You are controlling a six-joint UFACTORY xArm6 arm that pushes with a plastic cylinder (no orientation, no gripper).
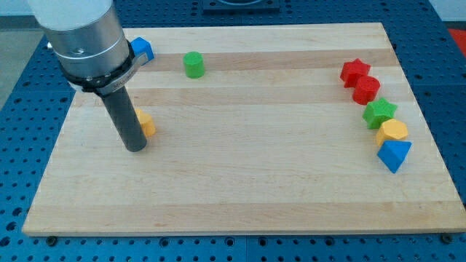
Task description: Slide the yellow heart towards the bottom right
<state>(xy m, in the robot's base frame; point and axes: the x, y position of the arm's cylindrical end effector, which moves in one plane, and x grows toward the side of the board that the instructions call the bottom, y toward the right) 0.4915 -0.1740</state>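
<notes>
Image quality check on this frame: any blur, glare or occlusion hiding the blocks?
Camera view: evenly lit, sharp, soft shadows, no glare on the board. My tip and rod cover the left part of the yellow block, so its heart shape can't be confirmed; the arm's housing partly hides the blue block.

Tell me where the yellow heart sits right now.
The yellow heart lies at the view's left, mid-height on the board, partly hidden behind my tip, with the blue block above it.

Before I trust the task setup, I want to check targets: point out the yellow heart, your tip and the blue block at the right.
yellow heart [147, 124]: camera view, its visible right part beside the rod.
my tip [135, 148]: camera view, rod's lower end.
blue block [394, 153]: camera view, its top face.
</notes>
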